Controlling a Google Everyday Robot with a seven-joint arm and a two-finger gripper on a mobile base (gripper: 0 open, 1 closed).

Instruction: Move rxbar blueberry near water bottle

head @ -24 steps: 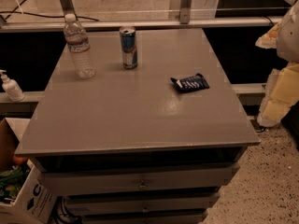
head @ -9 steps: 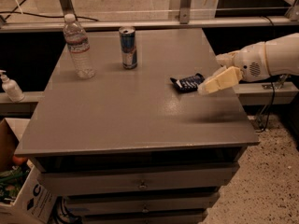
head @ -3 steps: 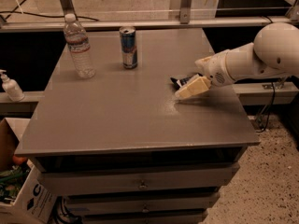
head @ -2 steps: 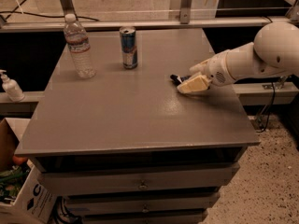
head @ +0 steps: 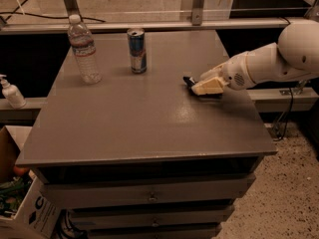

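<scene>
Cream gripper (head: 205,87) sits on the dark navy flat snack bar (head: 189,81) centre-right on the grey table (head: 134,118), grip unclear, so a weak hold could drop it short of the clear ribbed plastic water bottle (head: 83,51) upper left or knock the blue-and-silver drink can (head: 136,50).

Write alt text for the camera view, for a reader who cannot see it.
The robot's gripper is low over the rxbar blueberry at the right side of a grey table. The water bottle stands at the far left corner, with a blue-and-silver can beside it.
</scene>
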